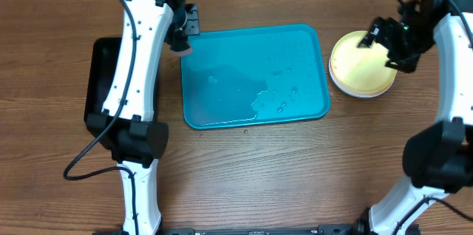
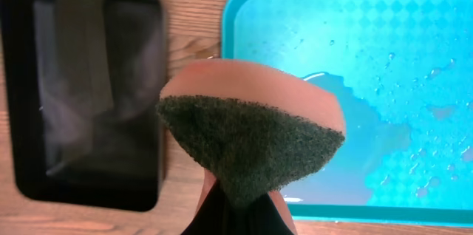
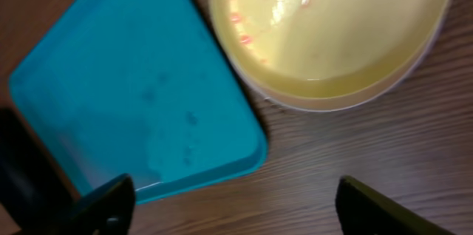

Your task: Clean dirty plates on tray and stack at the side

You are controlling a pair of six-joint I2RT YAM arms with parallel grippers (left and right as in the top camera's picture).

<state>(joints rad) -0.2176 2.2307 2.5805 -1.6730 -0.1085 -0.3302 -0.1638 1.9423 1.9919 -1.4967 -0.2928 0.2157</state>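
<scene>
Plainly the right claw (image 3: 235, 191) hangs wide open and empty, its fingers spread above bare tabletop (image 3: 355, 154) at the edge of the stacked plates (image 1: 362, 65). I judge the step to be leaving the finished stack. The claw should rise straight up with its fingers apart, so neither catches a rim and drags the pile.

The left claw (image 2: 238, 211) is clamped on a sponge (image 2: 251, 131), poised over the tray (image 1: 222, 50) at the corner beside the black tray (image 1: 100, 80).

The stack stands on the tabletop just off the tray's right end. The yellow-green plate (image 3: 332, 35) lies on top, glossy and wet, with a few reddish flecks that may want another wipe. A white plate (image 3: 325, 103) shows its rim beneath. No pale blue one is visible. The tray carries only pooled water and drops.
</scene>
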